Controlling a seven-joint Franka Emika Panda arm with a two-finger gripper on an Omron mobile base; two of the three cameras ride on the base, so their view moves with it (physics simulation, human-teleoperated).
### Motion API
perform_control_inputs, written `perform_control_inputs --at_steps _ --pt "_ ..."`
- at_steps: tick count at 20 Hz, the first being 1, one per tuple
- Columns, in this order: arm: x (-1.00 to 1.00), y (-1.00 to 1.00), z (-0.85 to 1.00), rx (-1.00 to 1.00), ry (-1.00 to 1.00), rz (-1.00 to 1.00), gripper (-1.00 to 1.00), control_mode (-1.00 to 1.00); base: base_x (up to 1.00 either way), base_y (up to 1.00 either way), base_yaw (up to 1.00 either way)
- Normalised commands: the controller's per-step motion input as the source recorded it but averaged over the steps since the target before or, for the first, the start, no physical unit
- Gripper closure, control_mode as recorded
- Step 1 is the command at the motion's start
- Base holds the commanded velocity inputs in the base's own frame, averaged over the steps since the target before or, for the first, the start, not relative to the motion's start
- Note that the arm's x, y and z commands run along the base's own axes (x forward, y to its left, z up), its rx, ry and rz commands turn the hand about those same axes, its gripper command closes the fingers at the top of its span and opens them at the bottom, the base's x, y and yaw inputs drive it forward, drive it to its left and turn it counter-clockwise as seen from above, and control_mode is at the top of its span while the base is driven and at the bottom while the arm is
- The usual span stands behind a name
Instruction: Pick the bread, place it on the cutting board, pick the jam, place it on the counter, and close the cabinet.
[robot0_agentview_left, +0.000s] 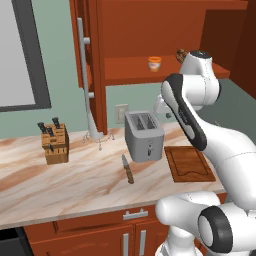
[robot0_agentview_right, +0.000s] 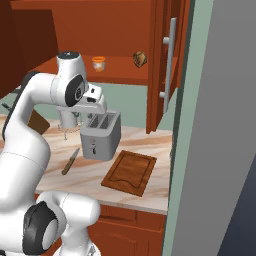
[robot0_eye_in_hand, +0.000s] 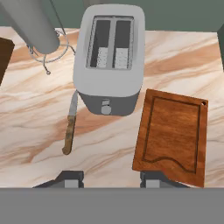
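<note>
The gripper (robot0_eye_in_hand: 111, 178) hangs above the counter (robot0_agentview_left: 75, 175), looking straight down, its two fingertips (robot0_eye_in_hand: 70, 178) at the 6 o'clock edge of the hand view. The jaws are wide open, with nothing between them, and a gap shows between the tips.

Below the hand stands the toaster (robot0_eye_in_hand: 109, 57) at 12 o'clock, slots up. The cutting board (robot0_eye_in_hand: 173, 133) lies at 4 o'clock, tilted slightly, bare, its near corner close to the right fingertip in the picture. A narrow strip of stone separates board and toaster. A knife (robot0_eye_in_hand: 70, 124) lies at 9 o'clock, just beside the toaster's lower left corner, handle toward the fingers. A wire whisk-like thing (robot0_eye_in_hand: 48, 54) sits at 10 o'clock under a grey pole.

In the left base view the board (robot0_agentview_left: 189, 164) reaches nearly to the counter's front edge, and a broad stretch of open stone runs from the knife (robot0_agentview_left: 128, 169) toward the knife block (robot0_agentview_left: 55, 142) at 9 o'clock.

The cabinet (robot0_agentview_left: 95, 60) is open. On its shelf the jam (robot0_agentview_left: 155, 63) stands at 12 o'clock, near the front lip. The bread (robot0_agentview_right: 140, 59) lies on the same shelf, well apart from the jam (robot0_agentview_right: 99, 63), toward the open door (robot0_agentview_right: 167, 65) in the right base view. The arm's elbow rises near the shelf's front edge.
</note>
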Motion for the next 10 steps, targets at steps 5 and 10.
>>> perform_control_inputs --at_steps 5,10 --pt "0.0 0.0 0.18 0.0 -0.02 0.0 -1.0 -1.0 0.0 0.0 0.0" --pt "-0.01 0.0 0.29 0.0 -0.1 0.0 -1.0 -1.0 0.0 0.0 0.0"
